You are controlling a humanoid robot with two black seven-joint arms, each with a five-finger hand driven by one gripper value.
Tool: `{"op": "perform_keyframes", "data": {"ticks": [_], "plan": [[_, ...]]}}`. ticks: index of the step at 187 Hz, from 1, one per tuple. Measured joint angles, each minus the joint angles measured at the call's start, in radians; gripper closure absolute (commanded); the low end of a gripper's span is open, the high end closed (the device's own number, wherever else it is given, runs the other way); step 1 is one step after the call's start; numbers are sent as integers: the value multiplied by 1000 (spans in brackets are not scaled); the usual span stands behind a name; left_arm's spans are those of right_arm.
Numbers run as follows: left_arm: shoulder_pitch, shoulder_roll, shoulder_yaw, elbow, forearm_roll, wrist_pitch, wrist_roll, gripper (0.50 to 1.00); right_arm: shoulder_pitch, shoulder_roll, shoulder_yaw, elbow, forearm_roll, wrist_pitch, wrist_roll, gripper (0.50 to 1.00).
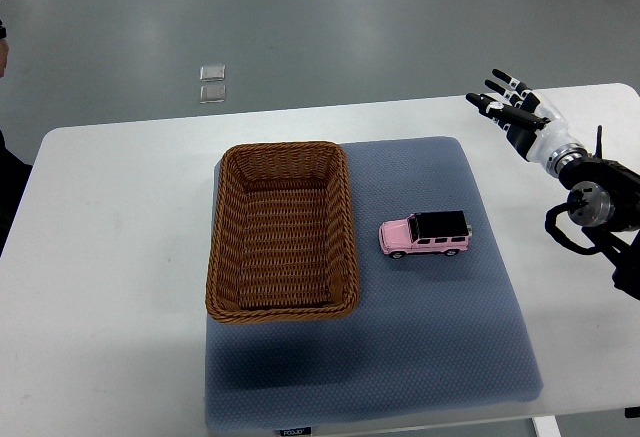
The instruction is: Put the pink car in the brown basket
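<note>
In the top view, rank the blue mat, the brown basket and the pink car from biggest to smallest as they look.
1. Blue mat, clearly largest.
2. Brown basket, covering much of the mat's left side.
3. Pink car, by far the smallest, standing right of the basket.

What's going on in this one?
Nothing is being handled yet. The pink car sits on the blue mat, just right of the brown basket, which has nothing in it. The right hand is raised over the table's far right edge, fingers spread, well away from the car. The left arm isn't visible.
</note>
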Motion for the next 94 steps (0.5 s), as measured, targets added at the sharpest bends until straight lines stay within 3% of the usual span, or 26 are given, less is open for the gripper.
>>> {"op": "perform_keyframes", "data": {"ticks": [94], "plan": [[0,0,-2,0,0,0,0,500,1,0,-3,3,0,0,0,583]]}}
